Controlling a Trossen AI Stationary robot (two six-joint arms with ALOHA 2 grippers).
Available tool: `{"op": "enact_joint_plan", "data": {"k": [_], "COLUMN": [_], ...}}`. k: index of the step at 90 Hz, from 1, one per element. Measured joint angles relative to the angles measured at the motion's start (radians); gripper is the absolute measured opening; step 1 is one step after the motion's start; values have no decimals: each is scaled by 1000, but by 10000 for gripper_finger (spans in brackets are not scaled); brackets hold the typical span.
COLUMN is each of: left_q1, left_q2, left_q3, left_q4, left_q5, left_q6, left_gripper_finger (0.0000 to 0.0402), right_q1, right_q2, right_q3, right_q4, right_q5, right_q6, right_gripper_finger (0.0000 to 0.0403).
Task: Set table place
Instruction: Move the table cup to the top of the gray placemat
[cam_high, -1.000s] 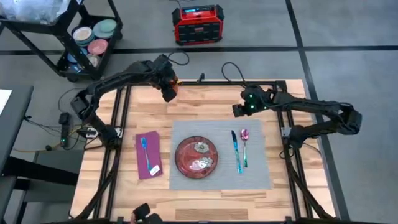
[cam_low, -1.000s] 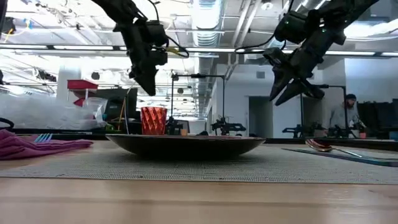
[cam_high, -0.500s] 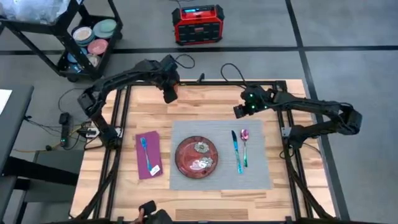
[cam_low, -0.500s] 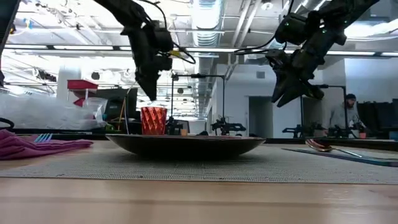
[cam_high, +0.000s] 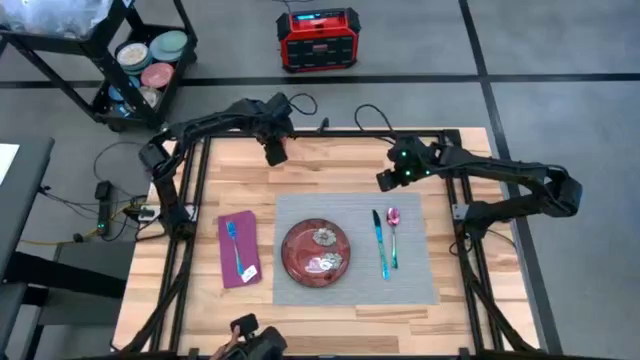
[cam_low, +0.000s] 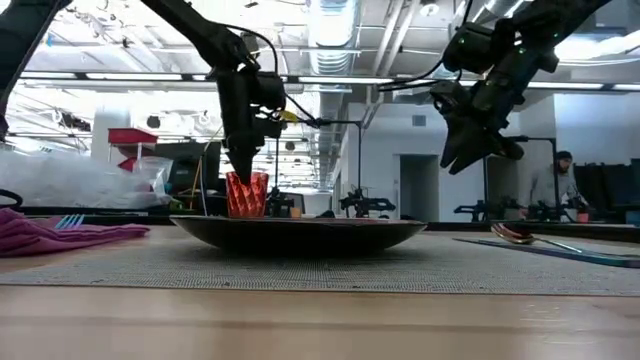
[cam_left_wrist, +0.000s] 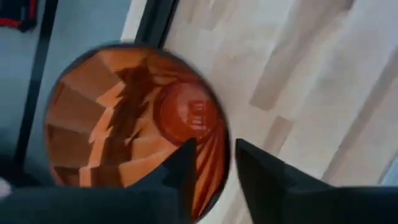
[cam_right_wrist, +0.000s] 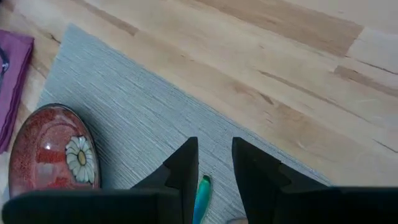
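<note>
The orange cup stands near the table's far edge; its base is hidden behind the plate in the low view. My left gripper is open and comes down onto the cup, one finger over its mouth and one outside the rim. On the grey placemat lie the red plate, a teal utensil and a pink spoon. The purple napkin with a blue fork lies left of the mat. My right gripper hangs open above the mat's far right corner. My left gripper reaches into the cup from above, one finger inside the mouth and the other outside the rim's right side. I cannot tell whether either finger touches the wall. The cup stands upright.
A black cart with plates and a red box stand on the floor beyond the table. A dark object shows at the near edge. Bare wood lies right of the mat. A person stands far back in the room.
My left gripper has come down and a little toward the table's right edge, from above the cup until its fingertips reach the cup's mouth. The cup has stayed in place.
</note>
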Motion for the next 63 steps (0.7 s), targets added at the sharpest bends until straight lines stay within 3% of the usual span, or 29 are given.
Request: {"op": "enact_joint_plan", "data": {"k": [7, 34, 49, 63], "left_q1": [-6, -108, -199, -274], "left_q2": [0, 0, 35, 117], "left_q3": [19, 165, 200, 274], "left_q4": [-14, -4, 15, 12], "left_q5": [2, 57, 79, 108], "left_q6": [-26, 11, -1, -15], "left_gripper_finger": [12, 1, 1, 0], "right_q1": [0, 12, 100, 218], "right_q2": [0, -39, -175, -340], "right_q3": [0, 0, 0, 0], "right_q4": [-4, -107, -320, -521], "right_q5": [0, 10, 94, 176], "right_q6": [0, 56, 96, 230], "right_gripper_finger": [85, 65, 24, 2]}}
